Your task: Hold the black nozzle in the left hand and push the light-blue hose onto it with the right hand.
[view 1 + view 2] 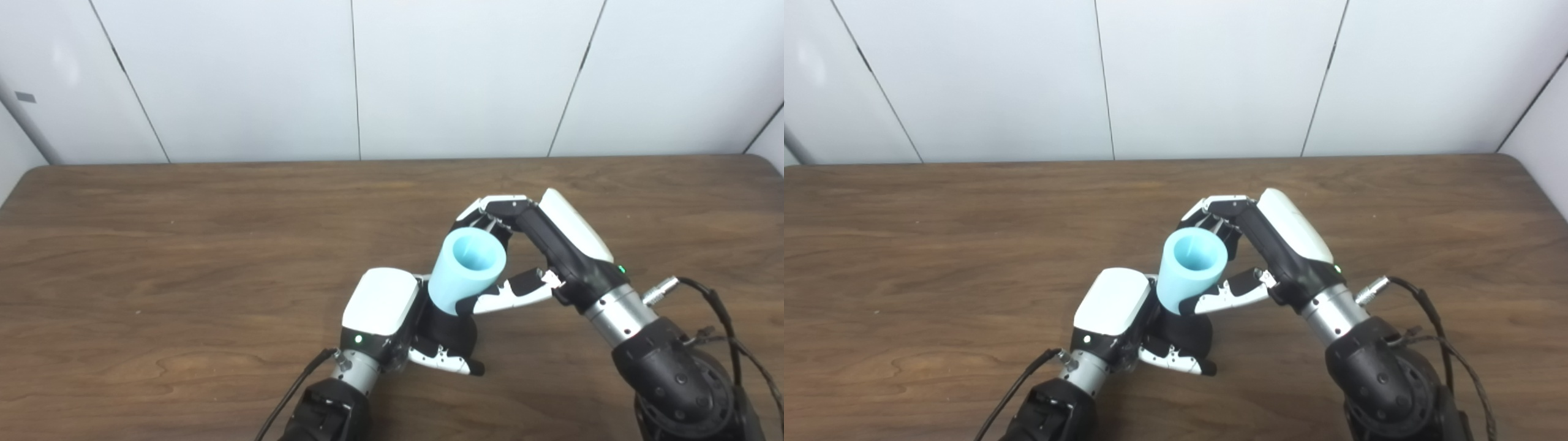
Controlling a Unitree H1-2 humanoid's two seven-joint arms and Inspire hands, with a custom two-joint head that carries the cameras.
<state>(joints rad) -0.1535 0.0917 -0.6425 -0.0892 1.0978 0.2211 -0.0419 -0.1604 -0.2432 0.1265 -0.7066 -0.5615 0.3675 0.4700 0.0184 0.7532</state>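
Above nozzle point(450, 334), right hand point(539, 245) arched.

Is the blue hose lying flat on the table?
No, the hose stands tilted on the nozzle, gripped by the right hand.

Hose point(467, 268) sits lower centre of frame, atop the nozzle point(450, 334), tilted up-right. Left hand point(392, 315) just left of both, wrapping the nozzle. Right hand point(539, 251) right of hose, fingers point(490, 211) behind it. Surface point(184, 257) below.
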